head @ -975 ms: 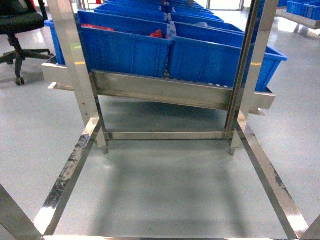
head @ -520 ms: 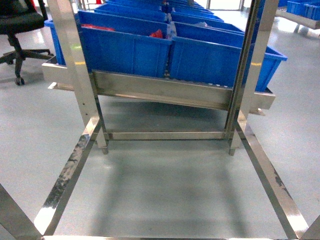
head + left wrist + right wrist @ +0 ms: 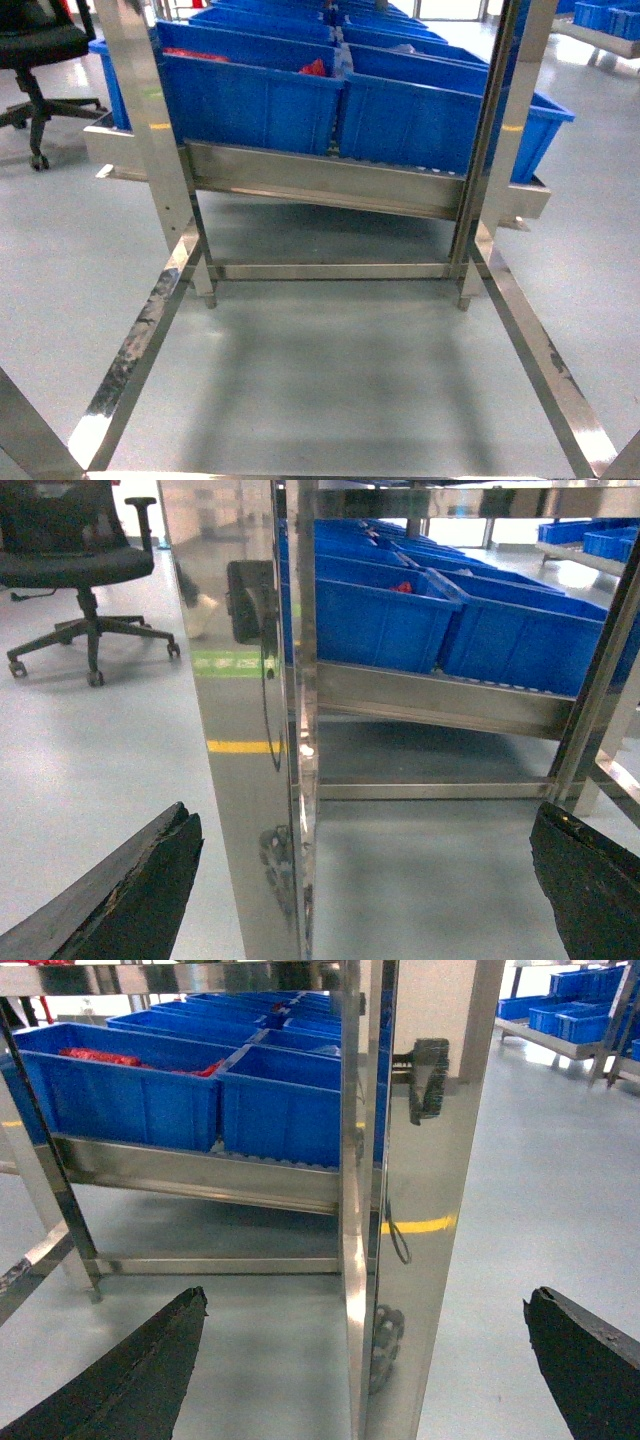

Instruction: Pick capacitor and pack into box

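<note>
All views toward blue bins (image 3: pixel 300 100)

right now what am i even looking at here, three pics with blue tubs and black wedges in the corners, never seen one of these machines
This is a wheeled robot with two arms, each ending in a gripper, and it carries three cameras. The head view looks forward and down at a shiny stainless steel rack holding rows of big blue plastic bins; some hold red parts. A black office chair stands on the grey floor to the left.

The other two pictures come from cameras on the wrists. The black wedges at the bottom corners are the open jaws of the left gripper and the right gripper. Each faces a steel upright of the rack, and neither holds anything.

No capacitor can be made out, and no packing box is in view, so nothing has been picked yet.
</note>
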